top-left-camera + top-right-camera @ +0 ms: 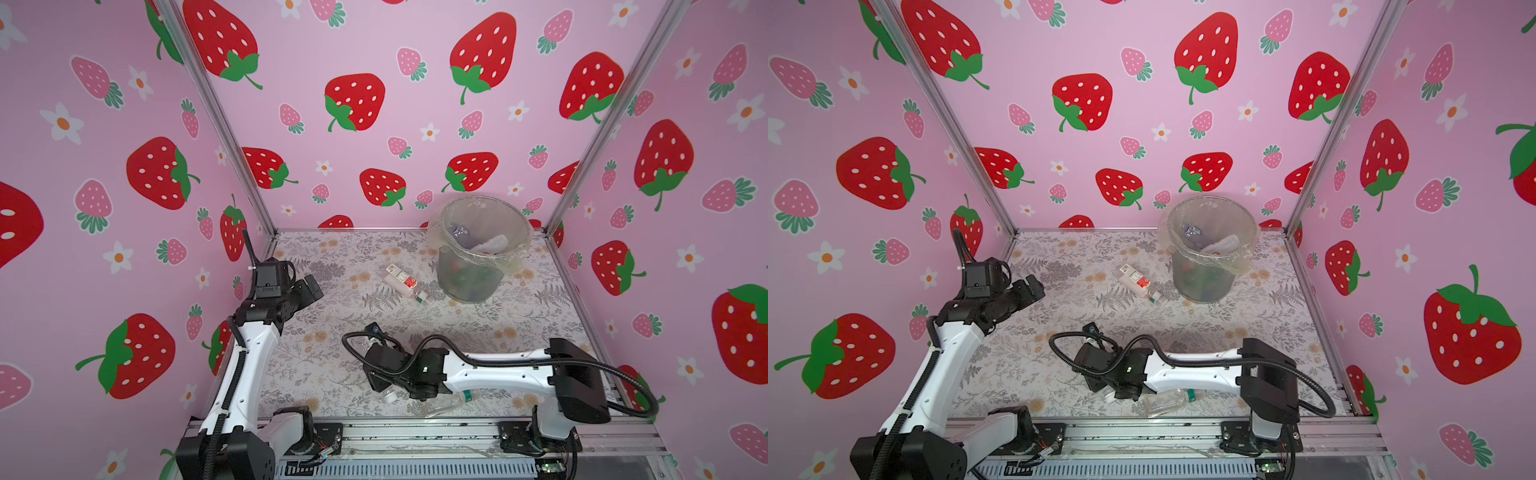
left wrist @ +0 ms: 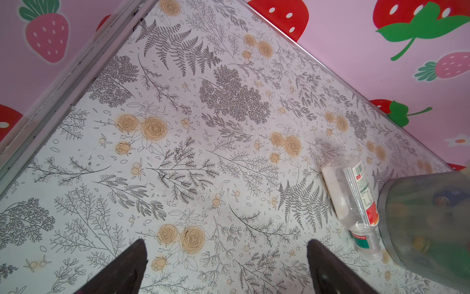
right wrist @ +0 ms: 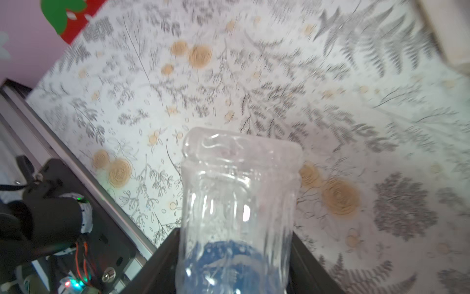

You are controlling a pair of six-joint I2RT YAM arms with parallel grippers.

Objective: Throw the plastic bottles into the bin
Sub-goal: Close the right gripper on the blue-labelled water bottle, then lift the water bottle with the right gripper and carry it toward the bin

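Right gripper (image 3: 232, 254) clasping clear bottle (image 3: 241, 178), apparently blue-labelled

1. Illumination: bright, even and diffuse in both top views; the source seems to sit overhead, out of frame.
2. Shadows: few, soft-edged and pale; a faint one lies on the table (image 1: 332, 374) beside the right arm (image 1: 498, 365).
3. Glare: white highlights streak the clear bottle (image 3: 239, 203) in the right wrist view.
4. Blur: right wrist view smeared, floral print streaked, worst toward its margins. Left wrist view crisp, save the bin (image 2: 427, 229), soft at the frame's margin.
5. Distortion: wide-angle top views; frame posts (image 1: 219, 116) splay outward toward the corners.
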